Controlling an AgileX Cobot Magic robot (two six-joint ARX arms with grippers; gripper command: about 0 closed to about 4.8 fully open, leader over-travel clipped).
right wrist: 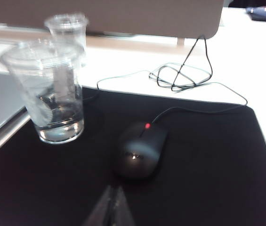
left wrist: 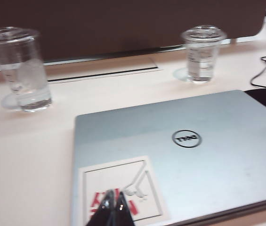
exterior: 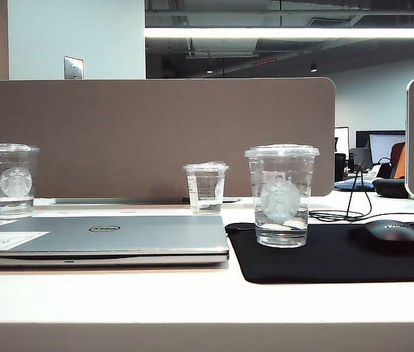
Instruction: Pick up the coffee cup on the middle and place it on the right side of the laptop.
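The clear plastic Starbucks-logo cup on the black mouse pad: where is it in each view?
Exterior: the lidded coffee cup stands right of centre, on the mouse pad's left part.
Left wrist: not in it.
Right wrist: cup beside the black mouse.
Shared landmark: the smaller clear cup by the divider.

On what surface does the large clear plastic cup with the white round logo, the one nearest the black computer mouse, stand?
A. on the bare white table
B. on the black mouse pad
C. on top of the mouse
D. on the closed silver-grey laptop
B: the large clear plastic logo cup has its base on the black mouse pad, right of the silver-grey laptop and left of the black mouse.
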